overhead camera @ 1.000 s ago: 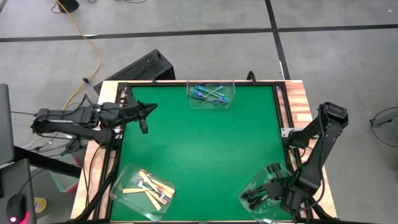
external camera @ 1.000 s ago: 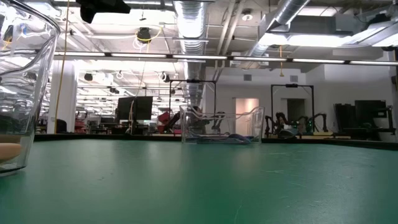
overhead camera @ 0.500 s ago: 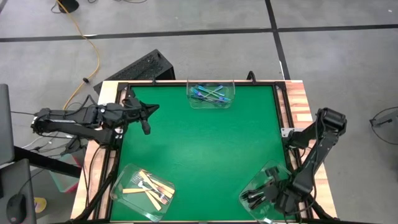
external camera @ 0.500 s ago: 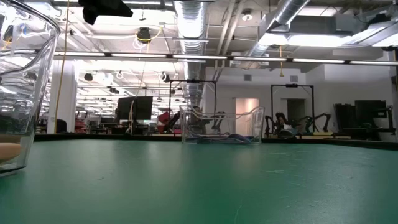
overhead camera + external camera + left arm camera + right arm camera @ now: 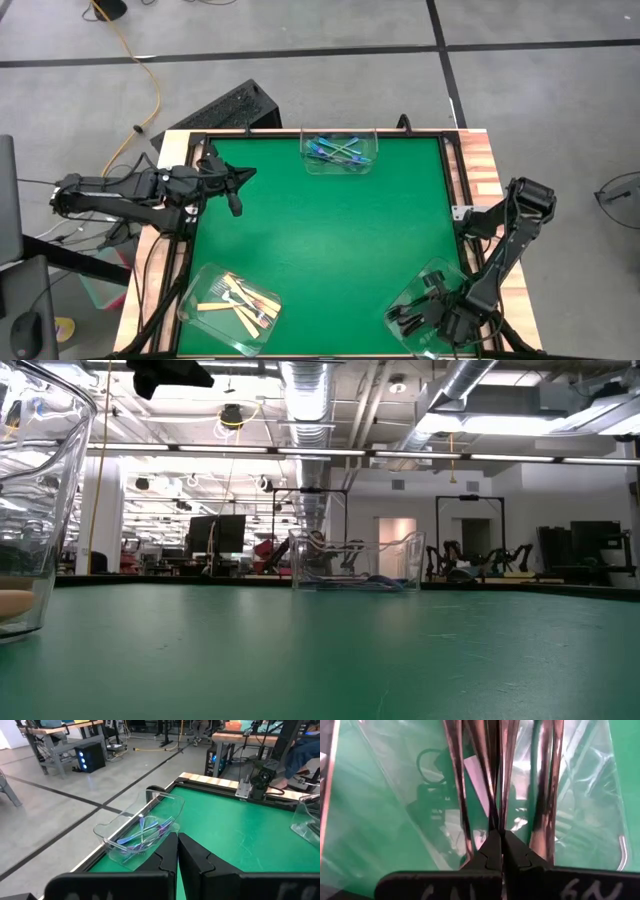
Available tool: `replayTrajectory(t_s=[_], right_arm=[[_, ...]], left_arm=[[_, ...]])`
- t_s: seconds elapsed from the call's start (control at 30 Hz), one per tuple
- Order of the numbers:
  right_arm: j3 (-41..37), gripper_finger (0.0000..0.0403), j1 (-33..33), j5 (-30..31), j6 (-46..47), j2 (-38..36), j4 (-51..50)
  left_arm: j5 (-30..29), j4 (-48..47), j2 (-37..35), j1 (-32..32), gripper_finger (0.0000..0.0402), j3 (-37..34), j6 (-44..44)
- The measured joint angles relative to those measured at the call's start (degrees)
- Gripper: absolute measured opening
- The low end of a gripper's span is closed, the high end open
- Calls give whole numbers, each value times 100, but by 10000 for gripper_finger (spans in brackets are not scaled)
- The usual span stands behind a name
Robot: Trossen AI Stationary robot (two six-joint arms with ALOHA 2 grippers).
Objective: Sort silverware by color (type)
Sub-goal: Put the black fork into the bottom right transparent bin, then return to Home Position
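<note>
Overhead, table: green felt table [image 5: 320, 250] with wooden edges, three clear plastic tubs on it.
Overhead, far tub: clear plastic tub [image 5: 338, 152] at the far edge, middle, holding the blue/teal-handled forks [image 5: 335, 150].
Overhead, near-left tub: clear tub [image 5: 228, 306] at the near left corner, holding the tan/cream-handled forks [image 5: 240, 296].
Overhead, near-right tub: clear tub [image 5: 425, 310] at the near right corner, holding the dark grey metal forks [image 5: 412, 314].
Overhead, left gripper [image 5: 236, 190]: above the far left part of the felt, well apart from every tub, fingers pressed together, nothing between them.
Overhead, right gripper [image 5: 436, 310]: down over the near-right tub, among the dark forks.
Low level: far tub [image 5: 356, 563] across the felt, bluish handles lying in its bottom; curved clear wall of another tub [image 5: 40, 500] at the frame's left edge.
Left wrist: dark fingers [image 5: 167, 855] closed tight, empty; far tub with blue forks [image 5: 142, 832] ahead.
Right wrist: fingers [image 5: 492, 847] pressed together right over the dark forks [image 5: 540, 785] in the clear tub; cannot tell whether one is pinched.
</note>
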Motion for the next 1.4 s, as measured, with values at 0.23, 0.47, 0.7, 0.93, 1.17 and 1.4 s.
replayTrajectory(t_s=[0.23,0.47,0.7,0.93,1.17,1.4], right_arm=[[-177,8,-65,-126,4,-21,278],[-185,17,-64,-126,91,-18,294],[-192,60,-101,-137,430,-10,281],[-198,109,-101,-131,509,-31,240],[-212,173,-231,-150,517,-323,4],[-209,206,-406,-150,515,-656,-174]], left_arm=[[0,0,0,0,0,0,1],[0,0,0,-1,0,0,52],[12,0,0,1,0,0,176],[76,0,0,0,0,0,199],[76,0,0,1,0,0,196],[74,0,0,1,0,1,192]])
